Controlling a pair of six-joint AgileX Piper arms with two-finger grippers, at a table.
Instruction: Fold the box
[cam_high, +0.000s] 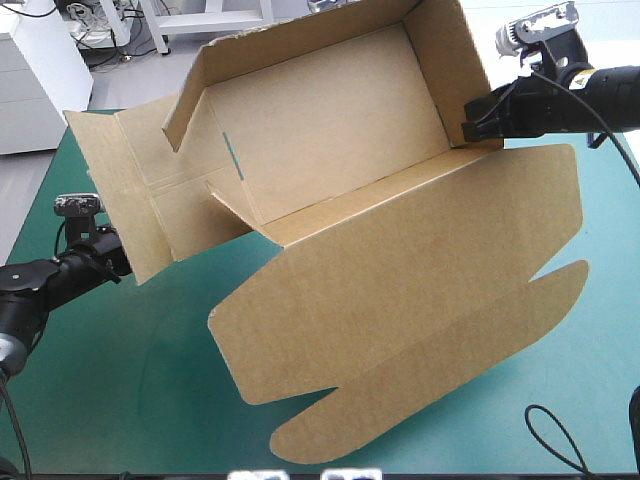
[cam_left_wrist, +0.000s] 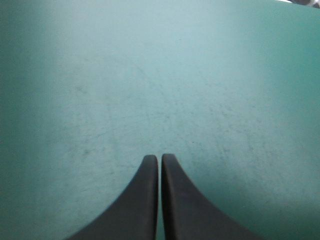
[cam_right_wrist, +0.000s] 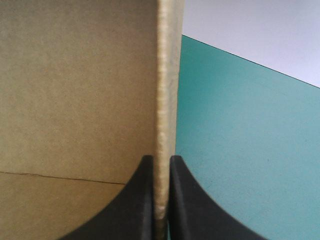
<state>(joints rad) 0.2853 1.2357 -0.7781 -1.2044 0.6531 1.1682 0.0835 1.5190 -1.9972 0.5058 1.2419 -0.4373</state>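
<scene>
The brown box (cam_high: 330, 130) is tilted up off the teal-green cover, with its far and right walls raised and a side flap (cam_high: 120, 170) spread out to the left. Its broad lid (cam_high: 420, 290) with rounded tabs lies flat toward the front. My right gripper (cam_high: 470, 128) is shut on the right wall's edge, and the right wrist view shows that board edge (cam_right_wrist: 167, 75) pinched at my right gripper (cam_right_wrist: 160, 158). My left gripper (cam_high: 112, 260) is by the left flap's lower corner. In the left wrist view my left gripper (cam_left_wrist: 160, 156) is shut with nothing in it, over bare cover.
Bare teal-green cover (cam_high: 120, 400) stretches along the front left. A black cable loop (cam_high: 555, 435) lies at the front right corner. The table's left edge runs close behind my left arm.
</scene>
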